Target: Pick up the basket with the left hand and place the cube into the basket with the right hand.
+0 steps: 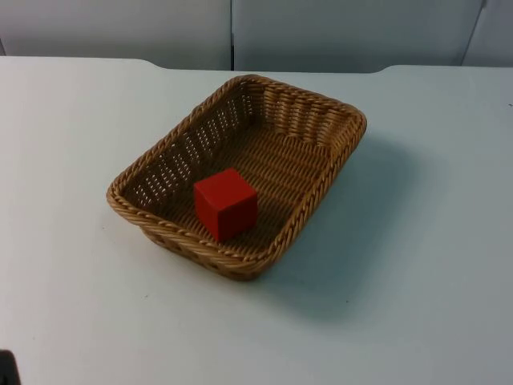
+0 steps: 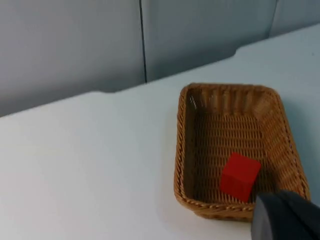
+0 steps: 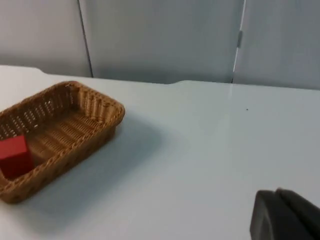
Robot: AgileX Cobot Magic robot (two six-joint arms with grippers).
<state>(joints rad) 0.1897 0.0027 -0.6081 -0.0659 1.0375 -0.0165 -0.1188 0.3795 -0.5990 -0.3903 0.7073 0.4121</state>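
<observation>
Red cube (image 1: 225,204) in wicker basket (image 1: 337,152) on table (image 1: 417,281); L/R pincer state: can't tell.

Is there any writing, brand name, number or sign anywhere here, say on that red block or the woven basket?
None: no text, label, number or sign can be read anywhere.
The red cube has plain faces.
The wicker basket holding it carries no tag.
The white table and the grey partition wall are unmarked.

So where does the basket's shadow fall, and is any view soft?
Top view: basket casts its shadow on the table toward the picture's right. Right wrist view: same shadow beside the basket. Left wrist view: cube slightly soft.
</observation>
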